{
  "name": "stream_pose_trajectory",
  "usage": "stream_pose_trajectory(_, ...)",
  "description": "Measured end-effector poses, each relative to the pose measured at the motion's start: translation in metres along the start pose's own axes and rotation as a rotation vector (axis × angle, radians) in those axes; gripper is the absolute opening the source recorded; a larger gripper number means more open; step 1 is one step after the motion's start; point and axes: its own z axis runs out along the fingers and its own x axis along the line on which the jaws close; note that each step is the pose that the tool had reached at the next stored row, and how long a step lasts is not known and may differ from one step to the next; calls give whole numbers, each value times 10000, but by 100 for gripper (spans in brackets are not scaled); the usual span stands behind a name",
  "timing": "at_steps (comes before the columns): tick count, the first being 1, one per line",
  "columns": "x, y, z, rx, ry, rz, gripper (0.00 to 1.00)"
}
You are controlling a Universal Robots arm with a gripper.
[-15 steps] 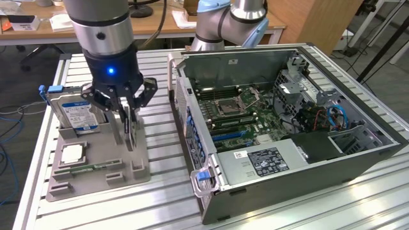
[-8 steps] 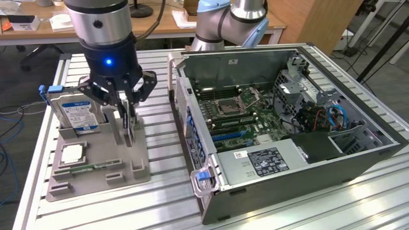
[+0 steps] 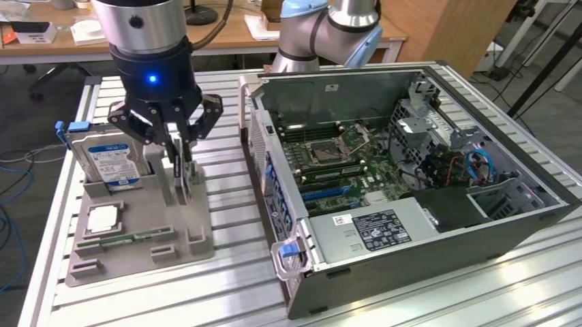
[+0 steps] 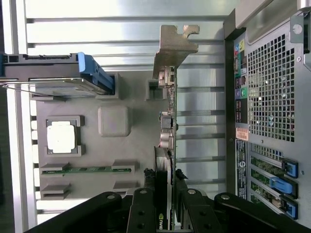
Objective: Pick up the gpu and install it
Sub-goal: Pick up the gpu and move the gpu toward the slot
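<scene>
Gpu is held on edge in the gripper, lifted clear above the grey parts holder on the slatted table. The gripper hangs directly above it, black fingers drawn narrow onto the card's upper edge, one on each face. A hard drive stands just beside, toward the exterior view's left. The open computer case lies to the right.
</scene>
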Motion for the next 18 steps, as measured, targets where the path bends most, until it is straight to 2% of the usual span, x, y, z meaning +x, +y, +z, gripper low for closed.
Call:
stream_pose_trajectory(7,-2,3,-67,6,-1,0,26)
stream_pose_trajectory(18,-7,11,-264,8,0,0,26)
